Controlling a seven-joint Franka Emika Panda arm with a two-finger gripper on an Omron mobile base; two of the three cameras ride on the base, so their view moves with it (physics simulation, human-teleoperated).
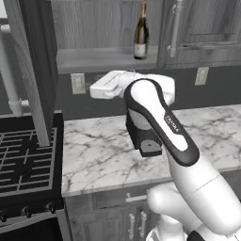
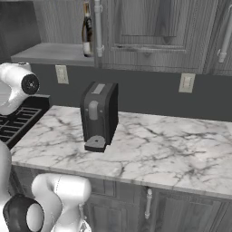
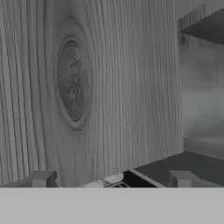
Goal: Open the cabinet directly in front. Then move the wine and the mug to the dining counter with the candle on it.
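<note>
Both base views look forward and down from behind the arm, sharing the marble counter (image 1: 103, 155), coffee machine (image 2: 99, 115) and wine (image 1: 140, 33) at 12 o'clock. The hand view sits very close against the cabinet (image 3: 87, 87) door's wood grain.

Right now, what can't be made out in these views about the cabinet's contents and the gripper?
- Mug: unseen; the wine bottle stands alone on the visible shelf, whose right part the closed cabinet door hides.
- Gripper: hand view shows open fingertips facing the open door's wood grain; contact unclear.
- Coffee machine: left base view, mostly behind the arm.
</note>
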